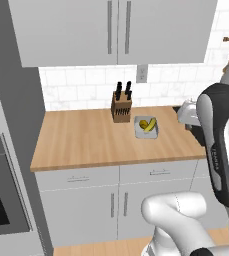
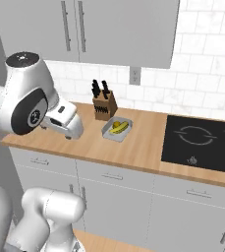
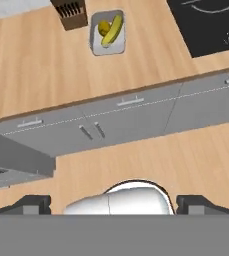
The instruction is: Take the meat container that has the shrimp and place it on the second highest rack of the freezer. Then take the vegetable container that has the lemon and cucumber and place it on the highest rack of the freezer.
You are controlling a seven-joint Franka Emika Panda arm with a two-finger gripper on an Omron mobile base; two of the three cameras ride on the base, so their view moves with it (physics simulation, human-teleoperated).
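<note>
In the left base view, the pale grey shallow rectangular vegetable container [image 1: 146,127] sits on the light wooden surface [image 1: 81,137], just right of the brown wooden knife block with dark handles [image 1: 121,106]. In it lie the small yellow lemon [image 1: 144,123] and the yellow-green cucumber [image 1: 150,125], close together.

In the right base view, the same container [image 2: 117,129] rests near the knife block [image 2: 104,104], between it and the black glass cooktop [image 2: 200,141] set into the surface [image 2: 109,145]; the cucumber [image 2: 119,128] lies lengthwise in it.

In the hand view, the end effector [image 3: 113,204] hangs above the wooden floor in front of the grey cabinet drawers [image 3: 121,117], well apart from the container [image 3: 107,32], its two dark fingertips [image 3: 32,204] spread wide and holding nothing.
</note>
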